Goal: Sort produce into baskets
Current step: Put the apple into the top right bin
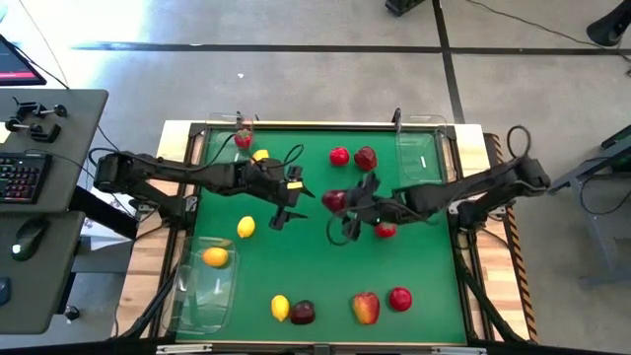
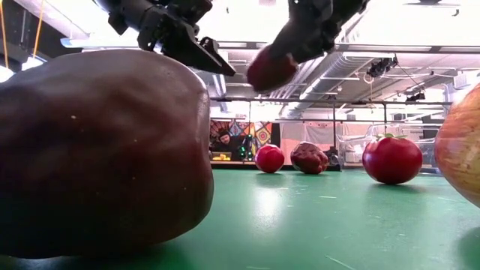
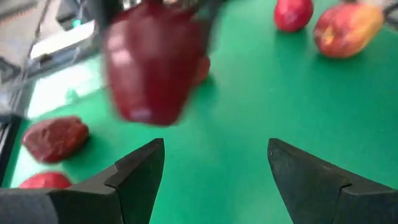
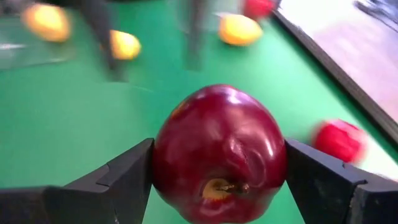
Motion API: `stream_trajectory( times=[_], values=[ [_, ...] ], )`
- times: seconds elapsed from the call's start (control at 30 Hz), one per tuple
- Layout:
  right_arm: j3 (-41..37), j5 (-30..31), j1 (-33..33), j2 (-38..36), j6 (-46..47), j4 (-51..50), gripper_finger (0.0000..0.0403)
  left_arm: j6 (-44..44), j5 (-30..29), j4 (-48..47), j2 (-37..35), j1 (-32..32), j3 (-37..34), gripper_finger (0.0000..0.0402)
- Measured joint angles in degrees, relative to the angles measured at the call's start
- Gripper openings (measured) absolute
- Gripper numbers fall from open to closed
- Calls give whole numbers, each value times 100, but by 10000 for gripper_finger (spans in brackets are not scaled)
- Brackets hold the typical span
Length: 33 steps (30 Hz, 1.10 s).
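The right gripper [image 4: 214,180] has its two dark fingers [image 4: 124,177] pressed against either side of a dark red apple [image 4: 219,152], clamped on it and carrying it above the green mat [image 1: 315,247], just right of the table's centre. Facing it from nine o'clock, the left gripper [image 3: 214,174] hangs over the mat with its fingers [image 3: 140,174] spread apart and nothing between them; the held apple shows blurred just ahead of them.

Around the centre of the mat, seen from above: a small red fruit [image 1: 339,156] and a darker, wrinkled red one [image 1: 366,158] lie at about one o'clock, another small red fruit [image 1: 385,230] sits just under the right arm, a lemon [image 1: 246,227] lies at about nine o'clock and another [image 1: 260,156] at eleven. Along the six o'clock edge stand a lemon [image 1: 280,308], a dark apple [image 1: 304,313], a red-yellow apple [image 1: 366,308] and a red fruit [image 1: 399,298]. One clear tray [image 1: 202,291] at seven o'clock holds an orange-yellow fruit [image 1: 215,257]; a second tray [image 1: 419,158] sits at two o'clock; a third [image 1: 229,133] at eleven o'clock holds a red fruit [image 1: 243,139].

The mat is framed by pale wood [image 1: 148,266]. Beyond it lies grey concrete floor [image 1: 296,79] with dark lines, and at nine o'clock a grey desk [image 1: 59,197] with a keyboard [image 1: 22,177] and mouse [image 1: 30,235]. The low view shows ceiling lights and a colourful wall panel [image 2: 259,139] far behind.
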Motion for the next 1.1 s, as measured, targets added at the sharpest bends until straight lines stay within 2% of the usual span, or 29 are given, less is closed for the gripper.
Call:
stream_trajectory(
  times=[0.27,0.5,0.7,0.83,0.93,1.1],
  values=[
    [930,186,-858,-292,695,-2294,303,-342,106,1585,7,-2,-869,268],
    [1865,86,-2396,-354,1135,-3975,303,-687,102,2034,7,-2,-1032,254],
    [2141,-1020,-4019,-352,1007,-4451,303,-977,74,2298,7,-20,-1032,239],
    [1994,-1430,-4896,-342,841,-4458,303,-1456,-210,2266,7,-21,-1032,237],
    [1949,-1622,-5406,-263,806,-4459,303,-1614,-482,2266,7,-47,-1032,236],
    [1944,-1893,-5991,91,708,-4387,303,-1612,-445,2281,7,-63,-1032,219]
  ],
)
